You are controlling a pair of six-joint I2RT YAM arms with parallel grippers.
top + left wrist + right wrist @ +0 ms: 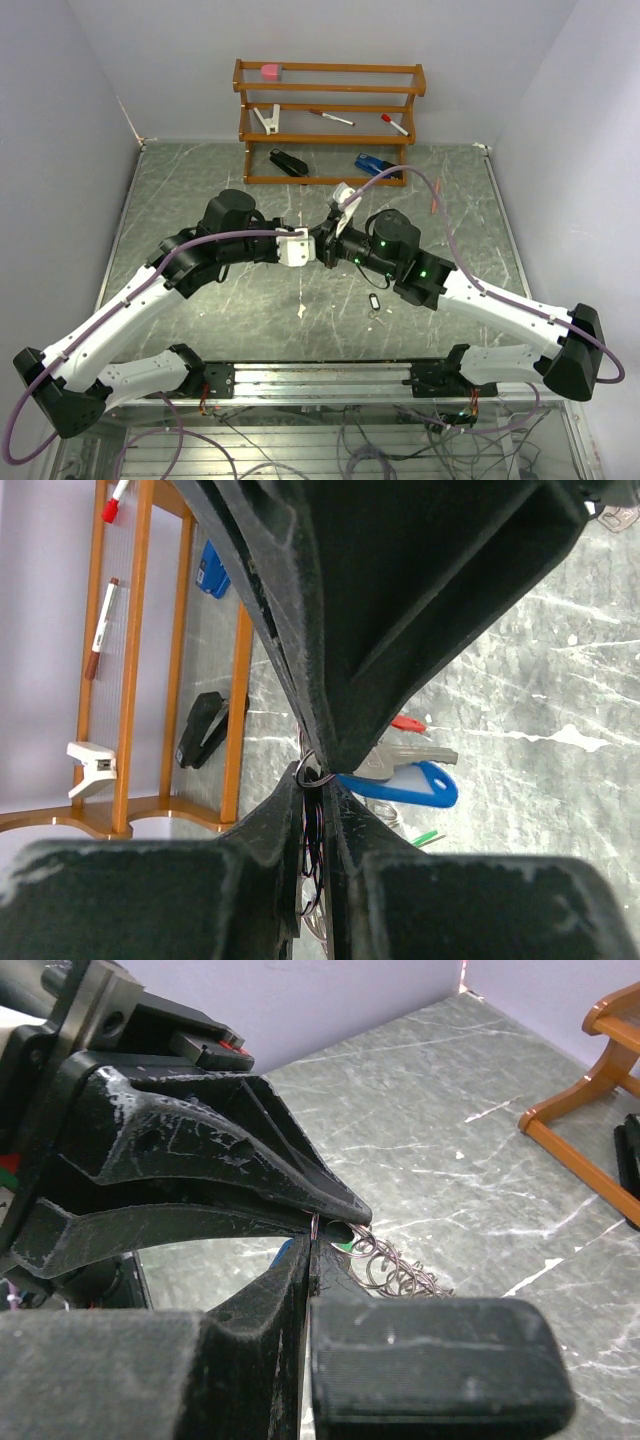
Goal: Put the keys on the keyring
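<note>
I see left gripper [312,802] and right gripper [308,1260] both clamped on the keyring [315,1226]; opposed pulling could wrench it free, dropping the keys [400,780].

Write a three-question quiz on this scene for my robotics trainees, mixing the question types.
1. True or false: a key with a black tag lies on the table, untouched by either end effector.
2. Multiple choice: in the left wrist view, the largest key tag beside the fingertips is A) blue B) yellow C) white.
3. Short answer: the left end effector and the right end effector meet tip to tip. How do their jaws stand?
Key: 1 true. 2 A, the blue tag. 3 both shut, the left apparently on the keyring.
</note>
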